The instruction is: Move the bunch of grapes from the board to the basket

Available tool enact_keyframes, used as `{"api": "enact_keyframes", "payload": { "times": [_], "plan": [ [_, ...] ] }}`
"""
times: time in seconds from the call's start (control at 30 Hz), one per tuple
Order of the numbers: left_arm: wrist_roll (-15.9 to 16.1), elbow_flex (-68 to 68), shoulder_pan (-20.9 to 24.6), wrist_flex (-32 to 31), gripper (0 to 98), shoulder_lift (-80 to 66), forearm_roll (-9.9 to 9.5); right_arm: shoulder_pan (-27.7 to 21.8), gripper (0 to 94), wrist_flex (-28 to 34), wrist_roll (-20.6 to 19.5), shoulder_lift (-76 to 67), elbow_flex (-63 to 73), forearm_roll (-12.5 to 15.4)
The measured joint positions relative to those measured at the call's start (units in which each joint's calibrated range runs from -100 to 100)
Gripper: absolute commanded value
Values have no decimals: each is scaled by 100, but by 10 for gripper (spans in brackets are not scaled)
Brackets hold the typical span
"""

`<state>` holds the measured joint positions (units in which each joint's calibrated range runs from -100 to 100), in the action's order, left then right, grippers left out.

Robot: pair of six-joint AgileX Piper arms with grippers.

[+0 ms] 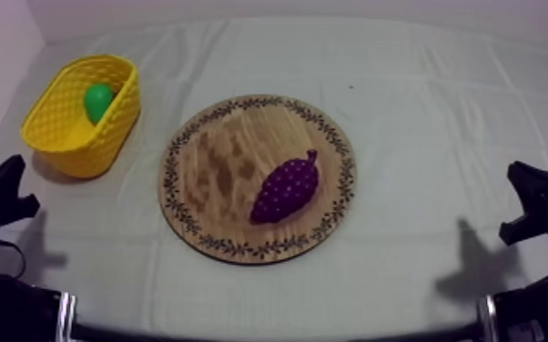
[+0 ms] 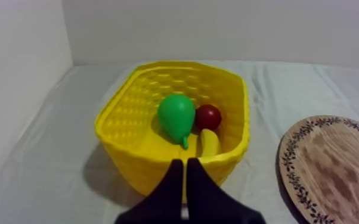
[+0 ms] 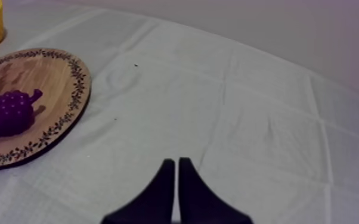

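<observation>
Within the basket, banana and small red fruit are disclosed from the left wrist. Left pincer and right pincer are clenched, held well above the table.

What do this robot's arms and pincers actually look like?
The left arm and right arm are black and chunky, each with a silvery band. The left gripper and right gripper each have two flat black fingers tapering to a point.
</observation>
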<state>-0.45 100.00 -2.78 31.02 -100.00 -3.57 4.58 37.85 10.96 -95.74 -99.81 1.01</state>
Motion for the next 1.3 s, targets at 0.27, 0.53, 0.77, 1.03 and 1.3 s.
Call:
{"api": "enact_keyframes", "payload": {
  "times": [0.27,0.53,0.77,1.03,1.3],
  "plan": [
    [110,0,-263,200,0,0,120,0,4,0,0,0,0,0],
    [135,-7,-263,239,0,0,120,0,4,0,-3,0,0,0],
    [303,-136,-315,-68,0,210,124,0,4,0,3,0,0,0],
    [437,-1136,-417,43,0,1140,357,0,4,0,3,0,0,0],
    [578,-2747,-631,454,0,2403,584,0,4,0,3,0,0,0]
  ]
}}
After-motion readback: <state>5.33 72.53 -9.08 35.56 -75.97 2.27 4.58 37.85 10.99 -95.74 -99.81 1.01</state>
